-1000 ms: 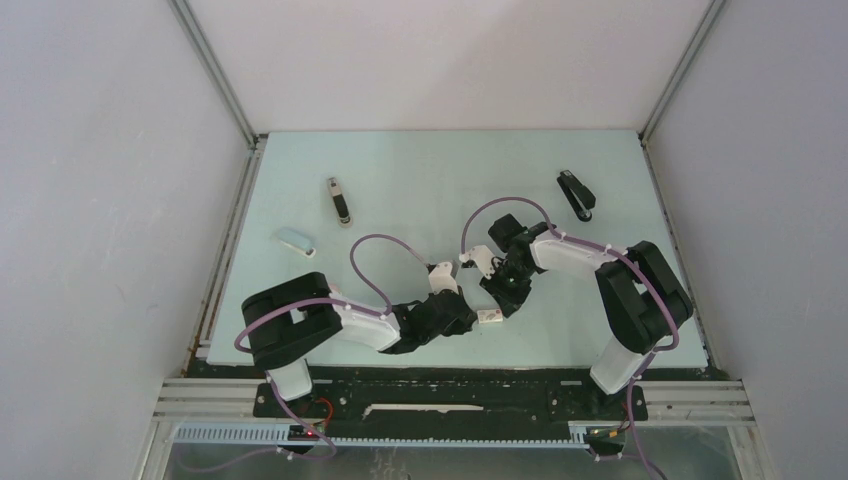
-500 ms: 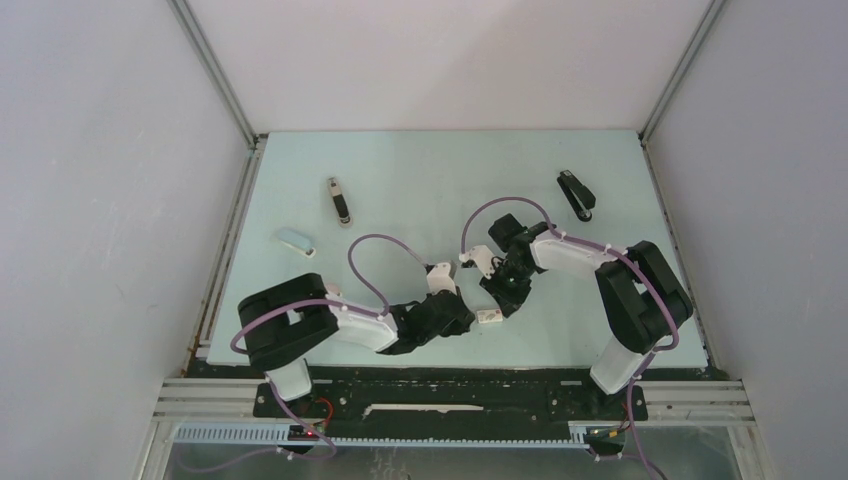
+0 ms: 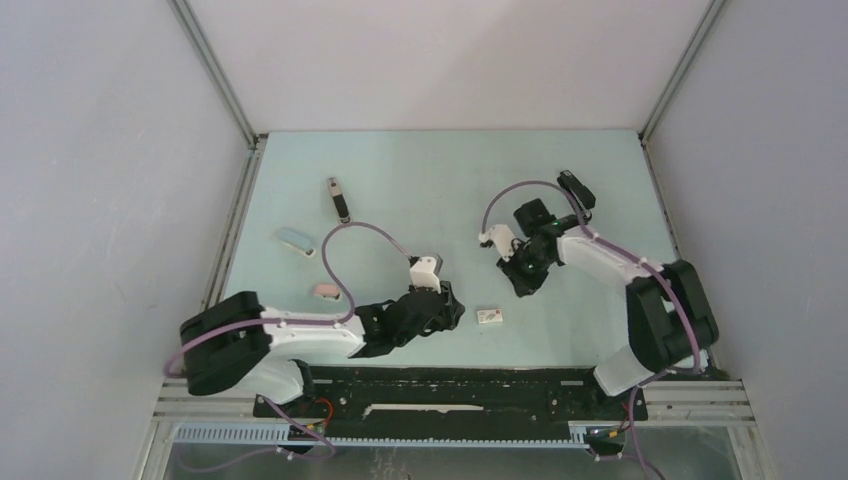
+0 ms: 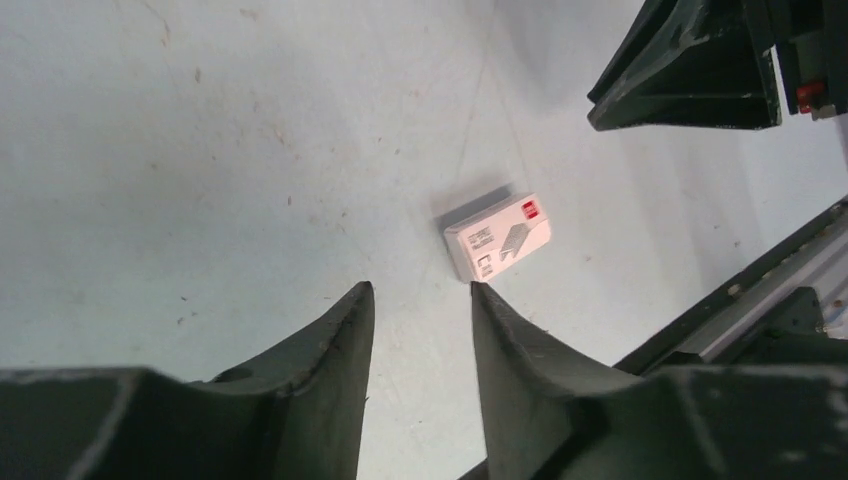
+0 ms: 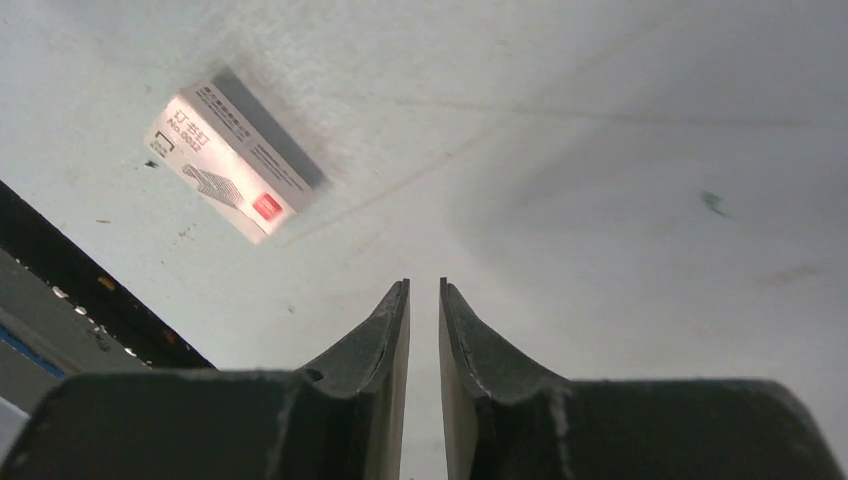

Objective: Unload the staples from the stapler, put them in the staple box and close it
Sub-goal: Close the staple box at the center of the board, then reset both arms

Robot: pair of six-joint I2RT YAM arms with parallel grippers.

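The stapler (image 3: 340,200), slim with a black body and silver top, lies at the back left of the table, far from both arms. No loose staples show in any view. A small white box (image 3: 489,316) with a staple picture and a red mark lies near the front. In the left wrist view the white box (image 4: 497,237) sits just beyond my open, empty left gripper (image 4: 420,290) (image 3: 456,312). My right gripper (image 5: 424,283) (image 3: 523,285) hangs over bare table with its jaws a narrow gap apart and nothing between them. In its view the white box (image 5: 235,160) is at the upper left.
A second, all-black stapler (image 3: 576,190) lies at the back right, partly behind the right arm's cable. A light-blue item (image 3: 295,240) and a small pink one (image 3: 326,291) lie on the left. The table's front rail (image 3: 450,385) runs just below the box.
My left gripper has opened and drawn back left from the white box. The right arm has moved away toward the back right. The box stays put, and the pink item now shows.
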